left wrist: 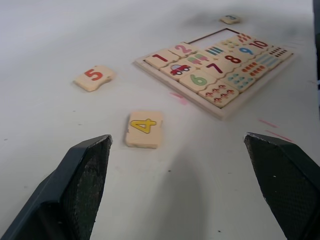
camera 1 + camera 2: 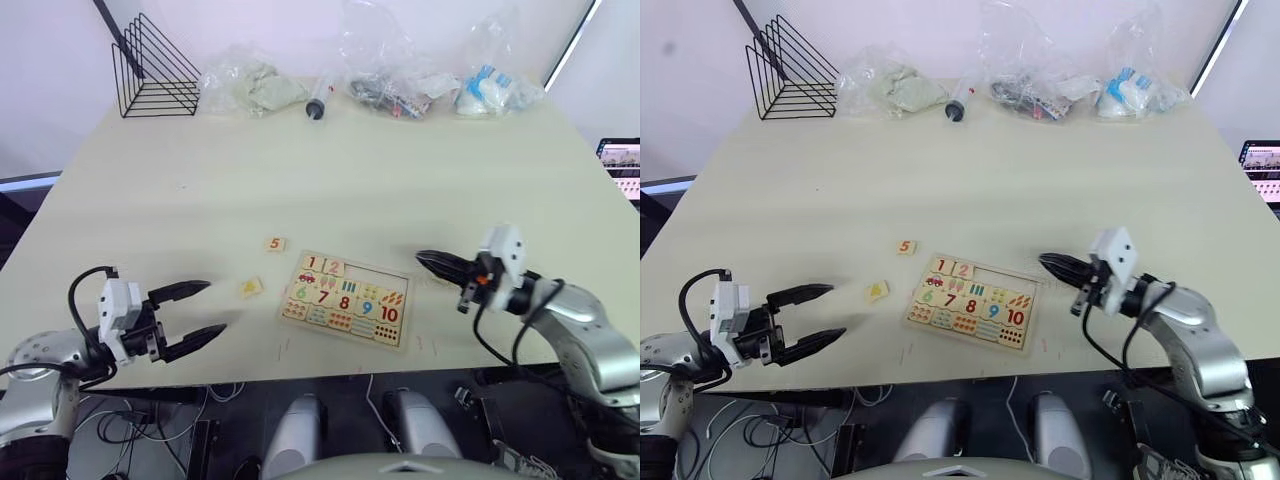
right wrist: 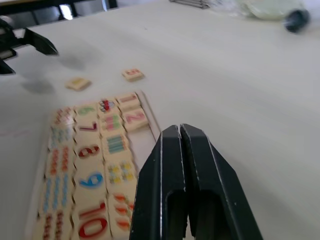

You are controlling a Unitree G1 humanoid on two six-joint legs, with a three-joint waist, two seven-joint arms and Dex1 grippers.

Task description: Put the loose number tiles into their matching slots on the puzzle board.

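Black fingers of the left gripper (image 2: 190, 315) are standing wide apart, empty, hovering near the 4 tile (image 1: 144, 128); it should be descending squarely over that tile. Beyond, the 5 tile (image 1: 94, 77) is lying just off the puzzle board (image 2: 348, 300), where 1 and 2 are sitting seated. Further across, the right gripper (image 2: 432, 262) is pressed together, holding nothing, beside the board's open slots (image 2: 375, 272).

A lab or test room is suggested: a plain pale desk (image 2: 330, 180) is set against bare white walls, with a black wire rack (image 2: 152, 70) and clear plastic bags (image 2: 400, 70) of oddments lined along its far edge, loose cables (image 2: 150, 425) beneath, and a monitor (image 2: 622, 165) alongside.
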